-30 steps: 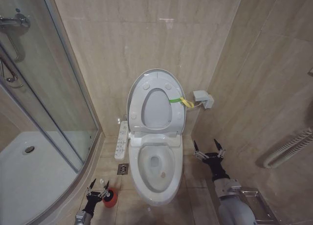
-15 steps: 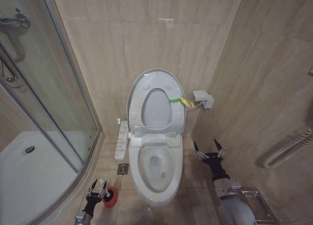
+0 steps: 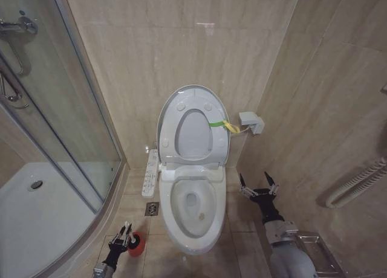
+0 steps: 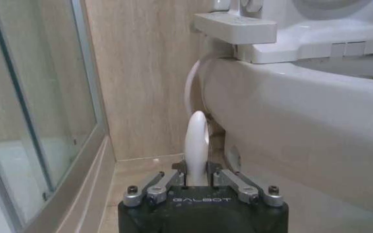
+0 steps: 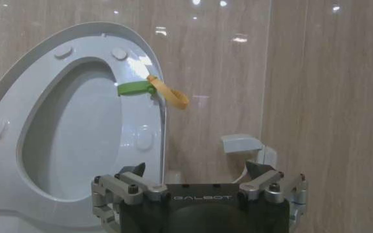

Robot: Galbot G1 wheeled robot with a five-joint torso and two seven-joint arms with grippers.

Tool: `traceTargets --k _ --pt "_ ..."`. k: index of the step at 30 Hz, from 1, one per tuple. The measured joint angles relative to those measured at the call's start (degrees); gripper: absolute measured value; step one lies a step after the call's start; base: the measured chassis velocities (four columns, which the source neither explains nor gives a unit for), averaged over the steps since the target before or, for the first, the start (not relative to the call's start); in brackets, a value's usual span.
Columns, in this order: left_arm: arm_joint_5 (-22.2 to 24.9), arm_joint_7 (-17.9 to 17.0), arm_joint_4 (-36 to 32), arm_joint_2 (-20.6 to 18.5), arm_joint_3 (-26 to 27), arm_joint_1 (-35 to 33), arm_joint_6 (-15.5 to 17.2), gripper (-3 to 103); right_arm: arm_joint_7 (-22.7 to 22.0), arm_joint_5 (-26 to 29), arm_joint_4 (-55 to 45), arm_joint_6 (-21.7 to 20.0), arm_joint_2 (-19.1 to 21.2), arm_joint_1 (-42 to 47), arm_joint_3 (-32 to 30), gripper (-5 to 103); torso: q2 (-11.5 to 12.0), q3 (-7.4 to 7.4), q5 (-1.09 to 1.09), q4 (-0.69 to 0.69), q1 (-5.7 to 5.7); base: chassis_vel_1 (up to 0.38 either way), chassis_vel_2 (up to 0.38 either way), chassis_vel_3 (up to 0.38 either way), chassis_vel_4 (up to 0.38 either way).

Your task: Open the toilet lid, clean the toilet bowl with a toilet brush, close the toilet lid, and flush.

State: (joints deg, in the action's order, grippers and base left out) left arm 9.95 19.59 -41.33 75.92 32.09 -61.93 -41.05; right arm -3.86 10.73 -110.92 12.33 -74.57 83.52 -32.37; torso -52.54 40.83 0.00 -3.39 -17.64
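The toilet lid (image 3: 193, 95) stands upright against the back wall, with the seat ring (image 3: 193, 112) raised against it. Below lies the toilet bowl (image 3: 193, 206), uncovered, with water at the bottom. The toilet brush (image 3: 136, 245) sits in its red holder on the floor left of the bowl. My left gripper (image 3: 124, 234) is shut on its pale handle (image 4: 196, 138), which stands up between the fingers in the left wrist view. My right gripper (image 3: 258, 186) hangs open to the right of the bowl, empty. The right wrist view faces the lid (image 5: 76, 41).
A glass shower enclosure (image 3: 72, 121) and white shower tray (image 3: 36, 211) take up the left. A button panel (image 3: 150, 174) hangs on the toilet's left side, with a floor drain (image 3: 152, 209) below. A wall box (image 3: 250, 122) and a ribbed hose (image 3: 357, 184) are on the right.
The left gripper's fingers have drawn together around the brush handle and the gripper sits slightly lower. The right arm has not moved.
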Motion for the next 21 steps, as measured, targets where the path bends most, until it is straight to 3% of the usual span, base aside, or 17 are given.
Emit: traceTargets --k 12,21 --pt "0.26 -0.58 0.01 0.46 -0.06 -0.42 -0.80 20 0.00 0.00 0.00 0.00 0.00 0.00 0.00 100 0.00 0.00 0.00 0.00 0.00 0.000 0.000 0.000 0.000" --pt "2.05 1.28 -0.62 0.88 0.16 -0.72 -0.85 20 0.00 0.00 0.00 0.00 0.00 0.00 0.00 100 0.00 0.00 0.00 0.00 0.00 0.000 0.000 0.000 0.000"
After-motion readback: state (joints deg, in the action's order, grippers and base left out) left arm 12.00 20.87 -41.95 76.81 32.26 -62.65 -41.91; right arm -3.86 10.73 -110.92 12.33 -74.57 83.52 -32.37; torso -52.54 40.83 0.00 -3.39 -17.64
